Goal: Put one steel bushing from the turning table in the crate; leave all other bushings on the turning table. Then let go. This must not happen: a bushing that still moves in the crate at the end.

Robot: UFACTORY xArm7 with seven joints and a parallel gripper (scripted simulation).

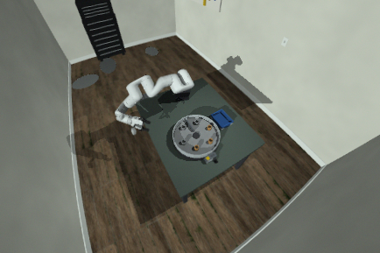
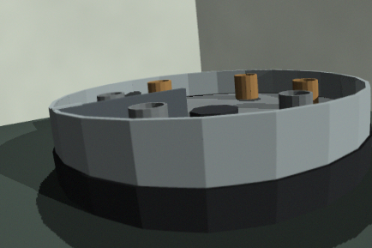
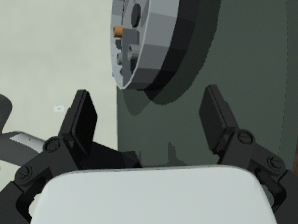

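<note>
The grey turning table [image 1: 175, 139] [image 2: 240, 148] [image 3: 158, 32] stands in the middle of the dark green table [image 1: 238, 143]. In its tray stand grey steel bushings [image 2: 147, 110] [image 2: 295, 98] [image 2: 111, 96] and orange brass bushings [image 2: 245, 86] [image 2: 305, 87] [image 2: 159, 85] around a dark hub [image 2: 213, 110]. The blue crate [image 1: 222, 117] stands just behind and right of the turning table. My gripper [image 1: 135, 130] [image 3: 147, 100] is open and empty. It hangs low off the table's left edge, well left of the turning table, pointing towards it.
A small dark box with a yellow mark [image 1: 209, 158] sits at the turning table's front edge. A black drawer cabinet [image 1: 101, 26] stands against the back wall. Walls close the room at the left and right.
</note>
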